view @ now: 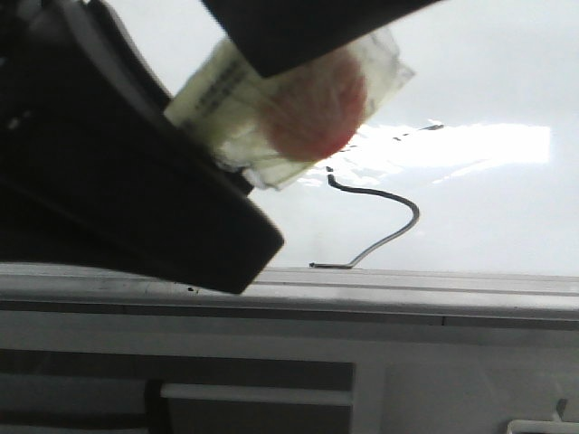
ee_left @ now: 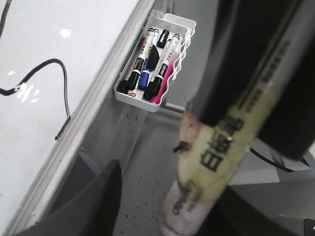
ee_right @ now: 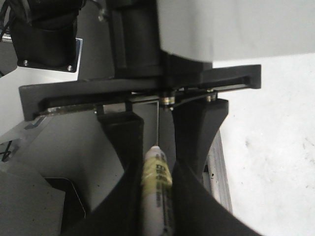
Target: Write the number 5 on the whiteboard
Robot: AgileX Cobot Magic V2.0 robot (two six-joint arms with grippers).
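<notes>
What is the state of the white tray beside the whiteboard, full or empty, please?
Stocked, not empty: in the left wrist view the white tray holds several markers lying side by side, one of them pink.

R gripper (ee_right: 156, 196) jaws tight on marker (ee_right: 156, 187); L gripper unclear.

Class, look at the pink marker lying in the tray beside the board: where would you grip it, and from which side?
Grip the pink marker across its narrow body, about mid-length, coming in through the tray's open top. It lies lengthwise along the tray's outer wall with a black-capped marker close against its other side, so a sideways approach looks blocked.
</notes>
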